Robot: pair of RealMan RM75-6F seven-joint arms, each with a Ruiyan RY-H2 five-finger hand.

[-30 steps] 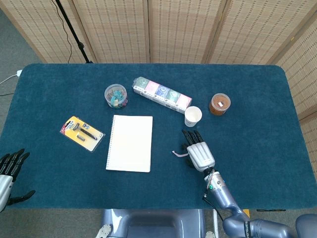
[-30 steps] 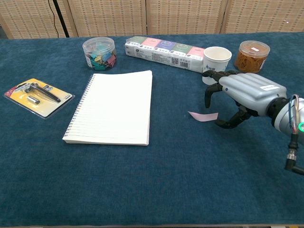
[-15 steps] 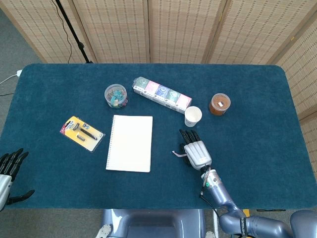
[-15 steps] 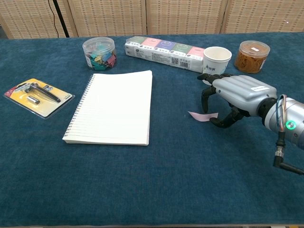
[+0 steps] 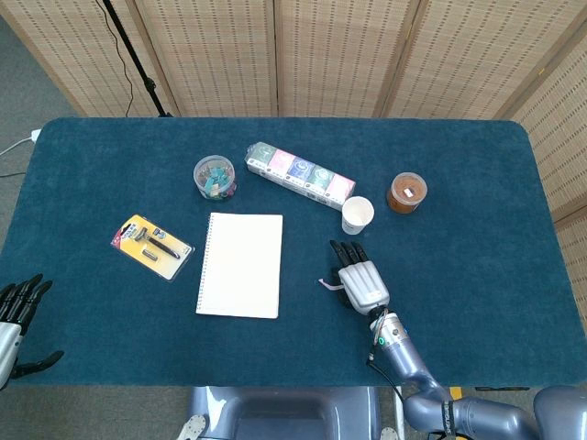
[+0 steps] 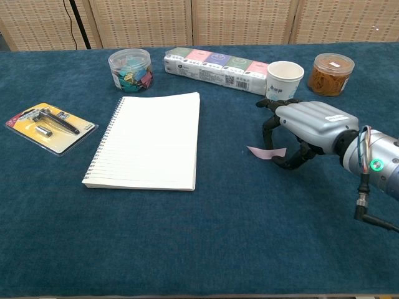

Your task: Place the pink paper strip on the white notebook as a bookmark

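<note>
The pink paper strip [image 6: 265, 152] [image 5: 326, 283] stands curved on its edge on the blue cloth, a short way right of the white notebook [image 6: 150, 140] [image 5: 241, 264]. My right hand [image 6: 300, 129] [image 5: 359, 280] hovers palm down over the strip's right end, fingers curled downward around it and apart, with nothing held. Whether a fingertip touches the paper I cannot tell. My left hand [image 5: 18, 312] shows only in the head view, at the table's near left corner, fingers spread and empty.
Behind my right hand stand a white paper cup [image 6: 285, 77] and a jar of rubber bands [image 6: 330, 73]. A row of tissue packs [image 6: 215, 69] and a jar of clips [image 6: 130, 70] line the back. A yellow blister pack [image 6: 50, 128] lies left of the notebook.
My right hand has drifted left and slightly nearer, closing over the strip's right end. The strip, notebook and left hand have not moved.
</note>
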